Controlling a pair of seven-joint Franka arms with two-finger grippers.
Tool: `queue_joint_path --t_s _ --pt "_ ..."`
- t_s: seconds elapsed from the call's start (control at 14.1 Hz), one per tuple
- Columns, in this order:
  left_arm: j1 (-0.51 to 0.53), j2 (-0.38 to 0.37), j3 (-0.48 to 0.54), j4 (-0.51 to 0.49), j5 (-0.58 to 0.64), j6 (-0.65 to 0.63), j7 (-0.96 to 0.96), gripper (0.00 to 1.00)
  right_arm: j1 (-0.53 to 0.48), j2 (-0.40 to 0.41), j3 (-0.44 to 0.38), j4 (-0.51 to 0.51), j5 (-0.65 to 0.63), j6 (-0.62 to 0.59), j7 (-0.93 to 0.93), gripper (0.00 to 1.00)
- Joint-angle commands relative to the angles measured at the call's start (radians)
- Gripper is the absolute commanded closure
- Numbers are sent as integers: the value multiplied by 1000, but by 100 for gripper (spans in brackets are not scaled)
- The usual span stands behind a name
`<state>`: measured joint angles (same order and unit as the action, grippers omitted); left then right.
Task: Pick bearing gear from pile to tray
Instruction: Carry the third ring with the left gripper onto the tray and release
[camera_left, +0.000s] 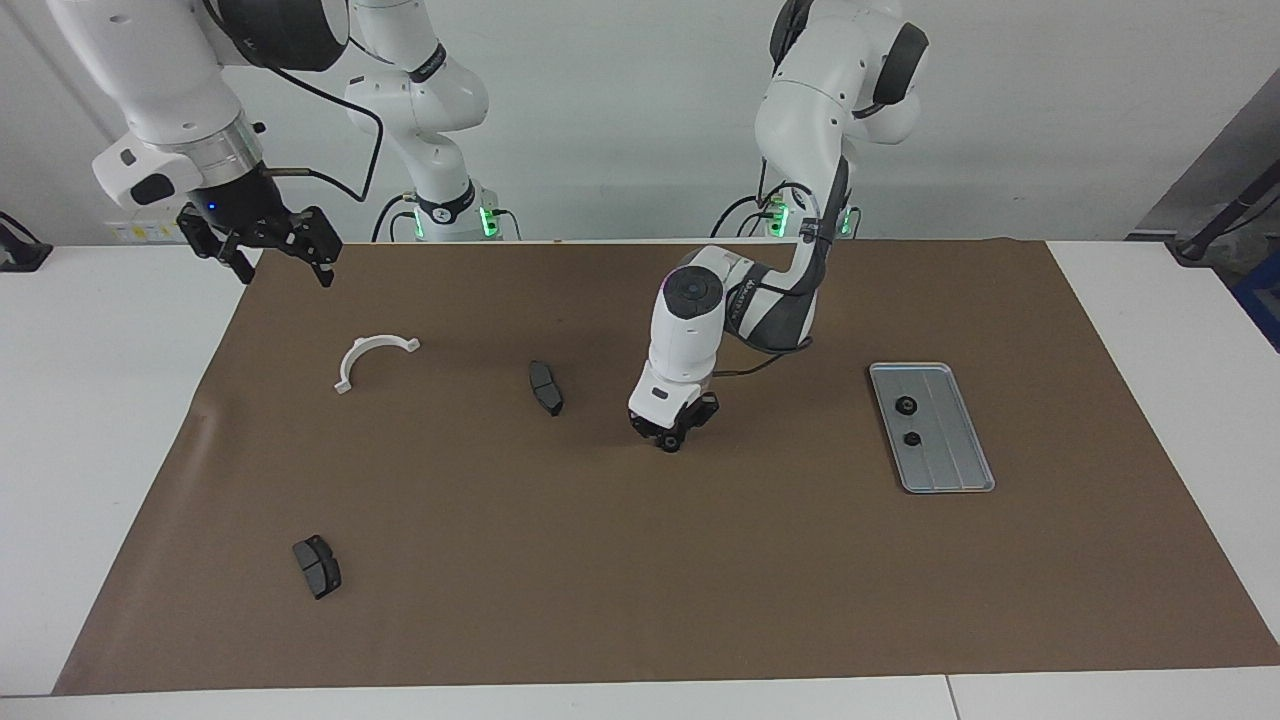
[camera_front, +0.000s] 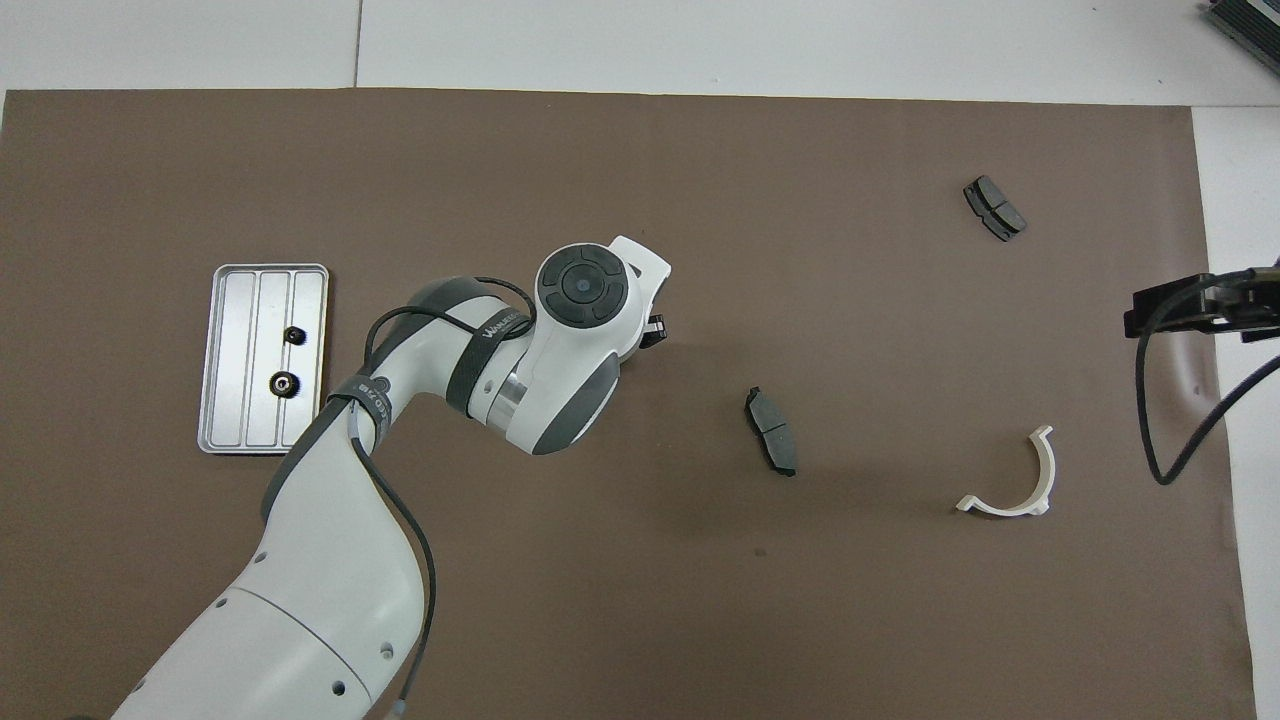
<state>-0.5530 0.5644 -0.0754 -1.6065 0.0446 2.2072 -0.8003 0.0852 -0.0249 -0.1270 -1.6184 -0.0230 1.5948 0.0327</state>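
Left gripper (camera_left: 668, 438) fingertips hidden under its own wrist from overhead, small dark piece between them too small to identify, right gripper (camera_front: 1200, 305) cut off at overhead edge

The facing view looks from high across the table, toward both arm bases at its top, taking in the whole brown mat (camera_left: 640, 560). The overhead view looks steeply down from above the robots' end — a half turn from the first. Both share the mat, the tray (camera_left: 945, 460) (camera_front: 235, 370) and the white half-ring bracket (camera_left: 368, 356) (camera_front: 1030, 490).
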Motion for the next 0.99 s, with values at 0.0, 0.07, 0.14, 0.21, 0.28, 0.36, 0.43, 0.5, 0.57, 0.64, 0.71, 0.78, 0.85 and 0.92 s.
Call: queue_joint_path --t_s 0.0,0.07,0.14,0.21,0.28,0.36,0.43,0.5,0.57,0.64,0.71,0.78,0.85,0.92 --pt "89 -15 -3 62 34 -107 16 100 -12 -33 4 -35 22 -27 32 0" --pt "119 -20 -4 83 31 -147 50 100 -12 -35 4 -37 22 -29 33 0" --pt "142 -24 0 106 21 -164 85 100 -12 -35 4 -37 23 -24 39 0" --pt "171 -44 0 106 18 -167 114 100 -12 -33 4 -35 23 -19 42 0" --pt "214 -66 -1 96 15 -169 146 100 -12 -33 4 -35 23 -19 44 0" --pt "264 -99 -6 67 11 -187 209 100 -10 -33 4 -35 23 -19 44 0" --pt "303 -141 -6 24 9 -201 290 100 -5 -33 0 -35 23 -19 42 0" --pt "339 -181 -4 -33 6 -199 373 100 -4 -35 -3 -37 23 -19 42 0" --pt "381 -214 -3 -86 5 -193 447 100 -1 -35 -6 -37 23 -19 42 0" --pt "416 -240 -3 -130 5 -189 516 100 1 -35 -8 -37 23 -19 44 0" --pt "457 -254 -3 -154 5 -187 588 100 1 -35 -10 -37 23 -19 44 0" --pt "496 -259 -3 -174 3 -182 663 100 2 -35 -10 -37 23 -19 44 0" --pt "539 -267 -3 -196 3 -160 732 100 8 -35 -11 -37 23 -19 42 0" --pt "576 -270 -4 -220 3 -127 781 100 13 -35 -13 -37 23 -19 44 0"
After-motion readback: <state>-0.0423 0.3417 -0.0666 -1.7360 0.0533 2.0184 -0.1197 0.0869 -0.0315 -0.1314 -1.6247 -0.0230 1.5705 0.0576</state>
